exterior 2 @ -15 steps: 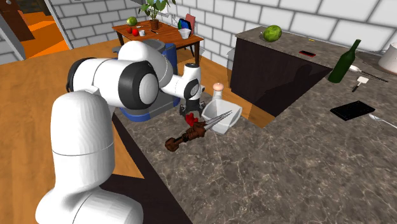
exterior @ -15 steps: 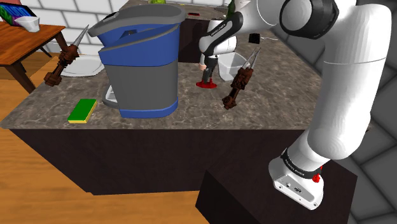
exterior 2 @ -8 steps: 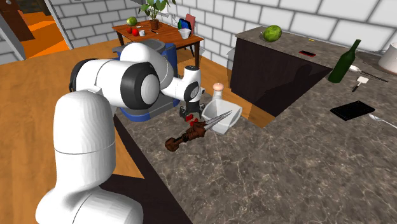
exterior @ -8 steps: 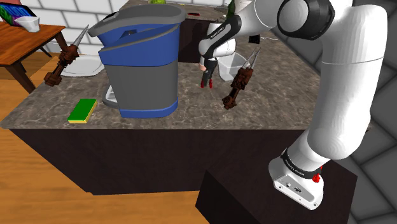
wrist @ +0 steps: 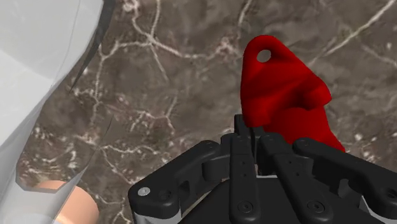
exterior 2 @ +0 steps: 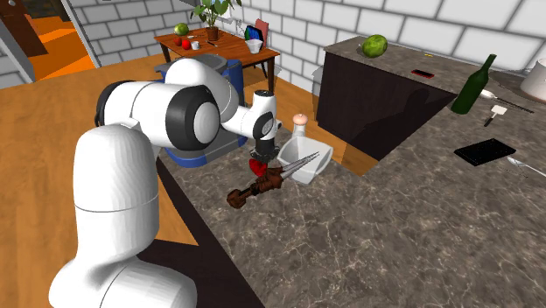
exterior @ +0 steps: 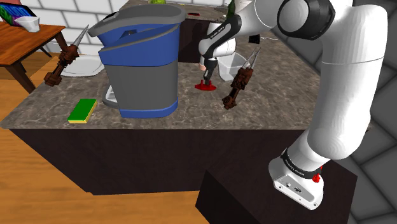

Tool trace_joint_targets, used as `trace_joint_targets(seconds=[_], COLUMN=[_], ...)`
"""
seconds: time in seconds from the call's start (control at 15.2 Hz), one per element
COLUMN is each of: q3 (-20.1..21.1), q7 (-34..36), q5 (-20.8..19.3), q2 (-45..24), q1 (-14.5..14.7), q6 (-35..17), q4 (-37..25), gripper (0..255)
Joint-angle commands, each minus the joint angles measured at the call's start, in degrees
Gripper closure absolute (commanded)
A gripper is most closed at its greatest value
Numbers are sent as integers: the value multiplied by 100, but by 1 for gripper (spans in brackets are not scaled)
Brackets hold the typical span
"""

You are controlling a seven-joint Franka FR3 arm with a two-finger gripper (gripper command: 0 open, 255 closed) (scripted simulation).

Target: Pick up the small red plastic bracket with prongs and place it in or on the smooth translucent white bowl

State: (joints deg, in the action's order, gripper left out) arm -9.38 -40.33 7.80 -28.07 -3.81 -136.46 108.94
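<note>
The small red bracket [exterior: 205,86] lies on the marbled countertop [exterior: 273,102], just in front of the translucent white bowl [exterior: 233,63]. My black gripper [exterior: 205,79] points straight down onto it. In the wrist view the gripper [wrist: 256,135] is shut, its fingers empty beside the near edge of the red bracket [wrist: 280,95]. The bracket spreads out past the fingertips, showing a small hole. A wall of the bowl [wrist: 38,63] rises close beside the hand. From the second exterior view the gripper [exterior 2: 259,163] stands right next to the bowl [exterior 2: 311,163], with the bracket [exterior 2: 256,165] at its tips.
A brown-handled pointed tool [exterior: 240,79] leans beside the bowl, close to my hand. A peach-capped bottle [exterior 2: 299,128] stands behind the bowl. The blue coffee machine [exterior: 143,63] stands on the shoulder view's left, with a green-and-yellow sponge [exterior: 83,110] nearer the edge. A green bottle [exterior 2: 472,86] and black tablet [exterior 2: 484,150] lie far off.
The gripper came down over the bracket, and its fingers, open before, are now shut beside it. The bracket still rests on the counter.
</note>
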Motion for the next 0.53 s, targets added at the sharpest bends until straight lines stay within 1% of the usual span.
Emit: trace_joint_targets(seconds=[0.0,0.2,0.26,0.46], q3=[1,4,4,68], q7=[0,-2,-2,-29], q5=[0,3,3,-305], q2=[-8,-1,-1,237], q1=[0,1,1,289], q6=[1,-2,-2,221], q4=[5,-13,-13,37], gripper=[255,255,0,0])
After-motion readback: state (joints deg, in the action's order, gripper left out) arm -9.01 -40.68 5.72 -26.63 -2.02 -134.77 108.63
